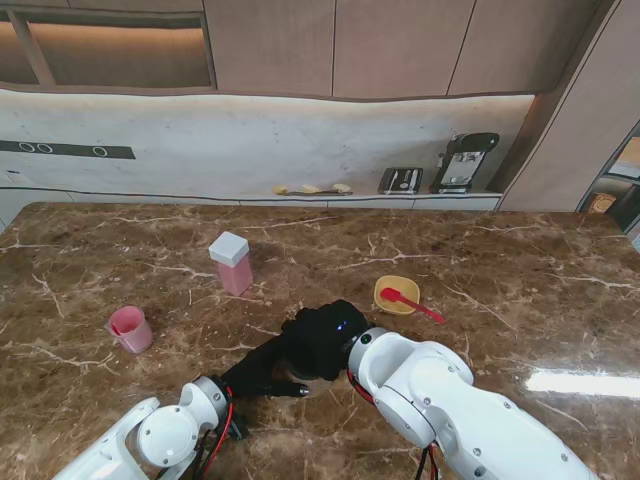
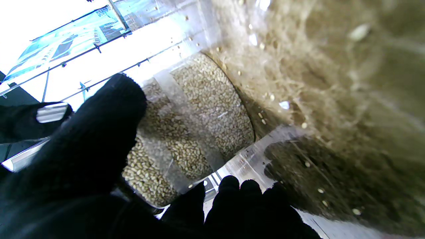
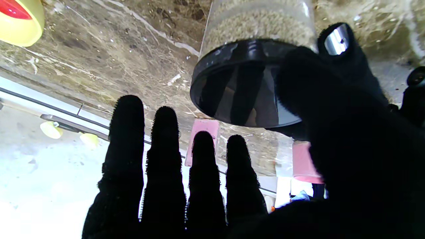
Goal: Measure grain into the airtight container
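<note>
A clear jar of pale grain (image 2: 199, 109) with a black lid (image 3: 239, 86) stands on the marble table. My left hand (image 2: 93, 149) is shut on it, thumb on one side and fingers on the other. My right hand (image 3: 172, 166) hovers at the lid with its fingers straight and apart and its thumb beside the lid's rim, gripping nothing. In the stand view both black hands, left hand (image 1: 265, 370) and right hand (image 1: 325, 335), meet at the table's middle and hide the jar. A pink container with a white lid (image 1: 230, 262) stands farther from me, to the left.
A pink cup (image 1: 131, 329) sits at the left. A yellow bowl (image 1: 397, 294) holding a red spoon (image 1: 412, 303) lies to the right of the hands. At the back wall a counter carries a toaster (image 1: 400, 180) and a coffee machine (image 1: 463, 162).
</note>
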Tool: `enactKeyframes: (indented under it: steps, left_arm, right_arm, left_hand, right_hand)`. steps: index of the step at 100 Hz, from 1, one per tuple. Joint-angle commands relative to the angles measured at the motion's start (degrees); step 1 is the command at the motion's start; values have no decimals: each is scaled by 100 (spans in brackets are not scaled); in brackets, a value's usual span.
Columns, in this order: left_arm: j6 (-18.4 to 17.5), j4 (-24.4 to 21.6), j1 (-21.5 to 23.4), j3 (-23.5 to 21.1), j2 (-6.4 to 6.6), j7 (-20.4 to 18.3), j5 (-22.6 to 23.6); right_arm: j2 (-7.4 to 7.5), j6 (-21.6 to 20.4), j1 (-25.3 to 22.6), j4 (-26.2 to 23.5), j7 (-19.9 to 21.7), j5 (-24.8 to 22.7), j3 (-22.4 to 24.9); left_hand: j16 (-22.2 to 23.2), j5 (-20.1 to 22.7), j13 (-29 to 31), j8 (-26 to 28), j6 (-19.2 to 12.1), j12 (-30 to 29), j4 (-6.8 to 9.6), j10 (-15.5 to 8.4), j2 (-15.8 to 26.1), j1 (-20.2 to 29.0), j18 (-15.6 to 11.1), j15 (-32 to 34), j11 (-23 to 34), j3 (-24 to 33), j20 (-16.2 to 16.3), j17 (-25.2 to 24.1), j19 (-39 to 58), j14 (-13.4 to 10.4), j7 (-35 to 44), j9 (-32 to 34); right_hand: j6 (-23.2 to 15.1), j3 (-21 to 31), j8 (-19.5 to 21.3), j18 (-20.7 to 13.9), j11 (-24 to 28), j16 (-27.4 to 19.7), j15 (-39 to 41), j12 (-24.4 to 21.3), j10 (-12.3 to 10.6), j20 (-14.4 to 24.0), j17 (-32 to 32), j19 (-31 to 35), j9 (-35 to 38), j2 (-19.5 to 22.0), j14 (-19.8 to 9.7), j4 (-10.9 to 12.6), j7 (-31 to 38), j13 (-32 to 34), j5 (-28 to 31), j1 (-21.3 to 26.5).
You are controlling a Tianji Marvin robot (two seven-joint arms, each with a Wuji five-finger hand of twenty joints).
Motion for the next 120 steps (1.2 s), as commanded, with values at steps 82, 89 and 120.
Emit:
enactKeyframes:
  steps: [82, 89, 120]
  left_arm:
    - [68, 212, 107, 57, 17, -59, 14]
    - [70, 212, 106, 60, 21, -68, 18]
    - [62, 216, 103, 55, 20, -58, 35]
  right_arm:
    - [-106, 938, 3, 489, -1169, -597, -548]
    - [-98, 734, -110, 337, -1096, -641, -343]
    - [2, -158, -65, 23, 21, 63, 104]
  left_hand:
    - [59, 5, -42, 10, -374, 73, 204, 60, 326, 122, 997, 17, -132, 10, 501, 322, 601, 1017, -68, -142]
    - [58, 7, -46, 7, -374, 71, 206, 70, 324, 126, 1000, 15, -137, 9, 498, 319, 602, 1021, -96, -147]
    - [59, 21, -38, 28, -371, 63, 208, 60, 326, 130, 995, 19, -138, 0, 489, 326, 614, 1028, -140, -142]
  right_hand:
    - [208, -1450, 841, -369, 372, 558, 537, 569, -245, 459, 280, 795, 232, 2733, -334, 351, 102, 542, -580, -3671]
    - [226, -1475, 815, -225, 33, 220, -29, 308, -145, 586, -299, 306, -235, 2493, -210, 366, -130, -115, -747, -3319]
    - [88, -2068, 394, -59, -302, -282, -549, -97, 29, 560, -828, -556, -709, 902, -14, 402, -438, -855, -480, -10]
